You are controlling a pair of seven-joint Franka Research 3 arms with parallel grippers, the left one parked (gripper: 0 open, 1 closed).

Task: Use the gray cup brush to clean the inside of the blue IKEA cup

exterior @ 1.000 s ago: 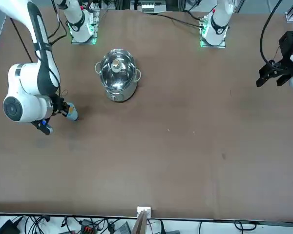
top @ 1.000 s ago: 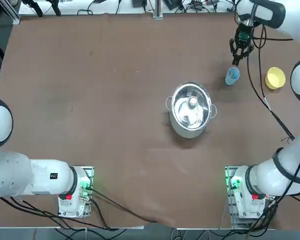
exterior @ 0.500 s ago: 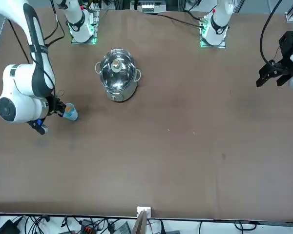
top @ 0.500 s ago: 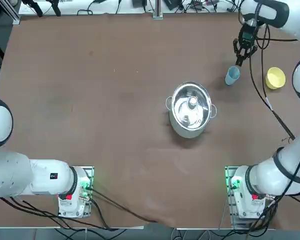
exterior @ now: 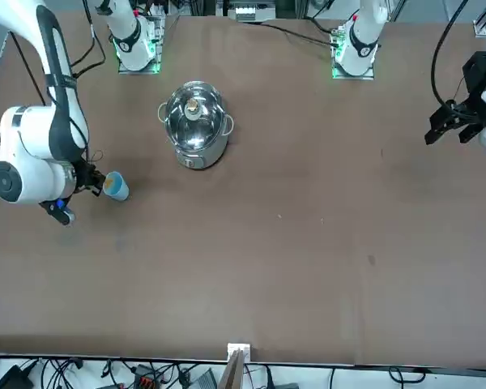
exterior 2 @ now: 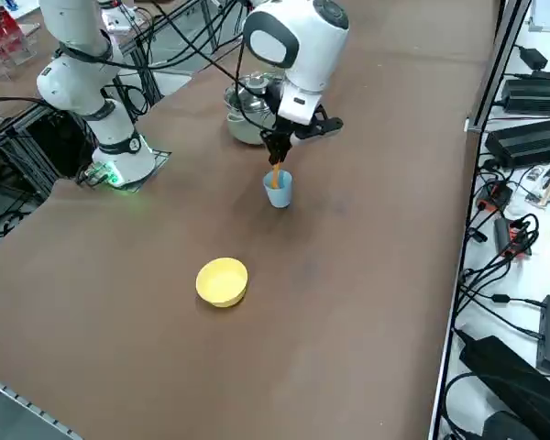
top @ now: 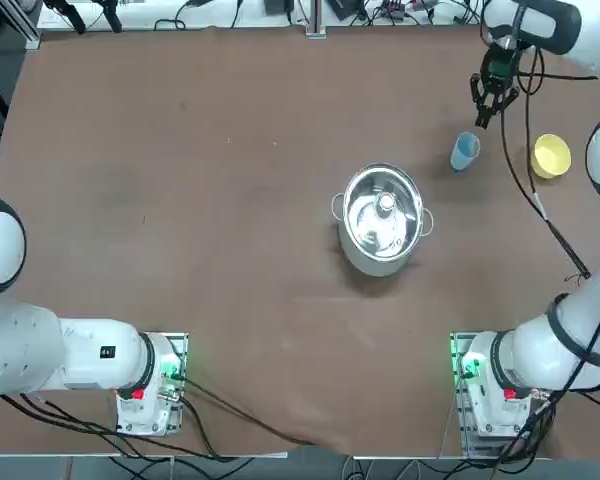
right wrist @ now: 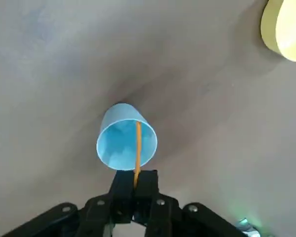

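One brush [right wrist: 137, 148] is dipping into the blue cup [right wrist: 126, 143].
The right gripper [right wrist: 134, 183] is pinching its stick tight above the cup, near the pot [top: 382, 220]; next, I think, swirling it inside.

The top view looks straight down from high above, the arm bases along its lower edge, taking in the whole brown table [top: 180, 200]; the front view stands across the table and faces the robot, also high and wide, so the bases sit at its upper edge and the sides are swapped; the right side view looks down diagonally from a raised spot off the robot's right, nearer in; the right wrist view rides on the arm, very close, looking down past the right gripper [right wrist: 134, 186]. All four share the blue cup [top: 464, 151] [exterior: 116, 185] [exterior 2: 278, 190] [right wrist: 127, 143]; three share the steel pot [top: 382, 218] [exterior: 195, 126] [exterior 2: 243, 124]; the yellow cup [top: 551, 156] [exterior 2: 223, 280] [right wrist: 284, 27] shows in three.
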